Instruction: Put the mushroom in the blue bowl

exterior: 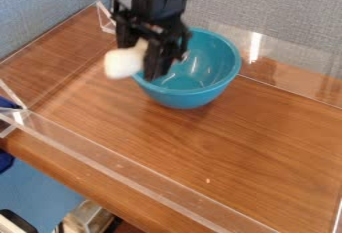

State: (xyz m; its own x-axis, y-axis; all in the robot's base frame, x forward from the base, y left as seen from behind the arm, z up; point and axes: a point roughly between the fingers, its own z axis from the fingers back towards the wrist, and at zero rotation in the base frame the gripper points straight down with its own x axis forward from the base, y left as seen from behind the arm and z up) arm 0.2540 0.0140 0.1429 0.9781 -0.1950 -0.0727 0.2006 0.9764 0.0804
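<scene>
The blue bowl (201,75) stands on the wooden table at the back centre, round, deep and glossy turquoise. My gripper (144,59) hangs pointing down over the bowl's left rim, shut on the mushroom (124,63). Only the mushroom's cream-white stem shows, sticking out to the left of the black fingers; its cap is hidden between them. The mushroom is in the air, level with the bowl's rim and just left of it.
A clear acrylic wall (80,137) runs along the table's front and left sides, with more clear panels behind the bowl (287,52). Bare wooden tabletop (227,147) spreads in front and to the right. A grey fabric wall stands at the back left.
</scene>
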